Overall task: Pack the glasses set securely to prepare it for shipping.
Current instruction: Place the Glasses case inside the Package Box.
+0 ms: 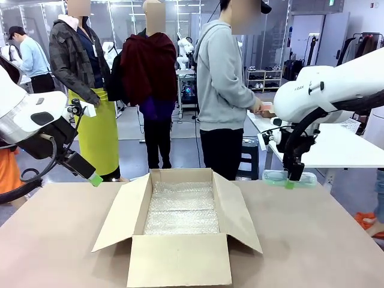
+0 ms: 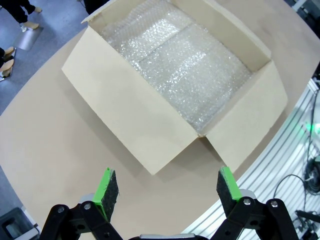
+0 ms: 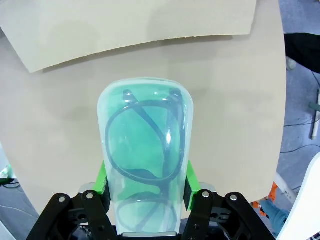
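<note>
The open brown cardboard box (image 1: 180, 261) lies nearest, its four flaps spread outward. Clear bubble wrap (image 1: 182, 207) lines its floor, and nothing rests on the wrap.

Left: the left gripper (image 1: 95, 179) hangs above the tan surface (image 1: 48, 240), well apart from the box. In the left wrist view, the left gripper (image 2: 167, 187) has its green pads spread wide and holds nothing.

Right: the right gripper (image 1: 290, 182) is clamped with its fingers well apart on the mint green translucent glasses case (image 1: 288, 176). It holds the case level and clear of the surface, beyond the box's right flap. In the right wrist view, the right gripper (image 3: 145, 180) pinches the case's long sides. Dark-framed glasses show inside the mint green translucent glasses case (image 3: 145, 145), with the box flap ahead of it.

Judgement: the step in hand is the transfer into the box.
- Carry the case leftward, high enough to clear the raised right flap.
- Keep the case level.
- Set it flat on the wrap towards one side, leaving room for a second case.
- Release only once the case is resting on the wrap.

Markings: small dark lettering on the right arm's white link begins "FRAN"; the rest is unreadable. No print is visible on the box or the case.

At the far side, a person's hand (image 1: 257, 107) holds a small pale object, too small to identify.
</note>
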Controlling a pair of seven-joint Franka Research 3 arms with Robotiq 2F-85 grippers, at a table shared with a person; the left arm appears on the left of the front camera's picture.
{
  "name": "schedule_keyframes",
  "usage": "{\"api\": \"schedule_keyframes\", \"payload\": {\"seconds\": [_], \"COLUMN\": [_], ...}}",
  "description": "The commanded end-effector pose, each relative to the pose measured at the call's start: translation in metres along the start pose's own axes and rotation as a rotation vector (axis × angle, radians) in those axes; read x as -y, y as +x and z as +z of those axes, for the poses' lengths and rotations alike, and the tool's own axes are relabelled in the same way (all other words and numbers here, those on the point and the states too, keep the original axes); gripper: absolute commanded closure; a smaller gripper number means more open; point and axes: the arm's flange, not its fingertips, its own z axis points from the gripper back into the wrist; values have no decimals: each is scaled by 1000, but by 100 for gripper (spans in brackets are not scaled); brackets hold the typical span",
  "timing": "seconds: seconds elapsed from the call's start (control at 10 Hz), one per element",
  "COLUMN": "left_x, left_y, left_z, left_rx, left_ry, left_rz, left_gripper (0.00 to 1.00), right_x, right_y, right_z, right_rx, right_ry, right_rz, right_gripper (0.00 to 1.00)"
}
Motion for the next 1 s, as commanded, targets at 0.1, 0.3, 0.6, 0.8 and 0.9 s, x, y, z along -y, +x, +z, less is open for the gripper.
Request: {"api": "schedule_keyframes", "payload": {"seconds": [0.1, 0.3, 0.6, 0.8, 0.9], "left_x": [-1, -1, -1, -1, -1], "left_y": [0, 0, 0, 0, 0], "left_z": [0, 0, 0, 0, 0], "left_rx": [11, 11, 11, 11, 11], "left_ry": [-2, -2, -2, -2, -2], "left_rz": [-2, -2, -2, -2, -2], "left_gripper": [0, 0, 0, 0, 0], "right_x": [3, 2, 17, 26, 31], "right_y": [0, -2, 95, 166, 208], "right_z": [6, 2, 16, 10, 0], "right_rx": [-1, 0, -46, -114, -140], "right_ry": [8, -1, -29, -12, 0], "right_rz": [-4, -4, 146, 206, 211], "right_gripper": [57, 36, 36, 36, 36]}}
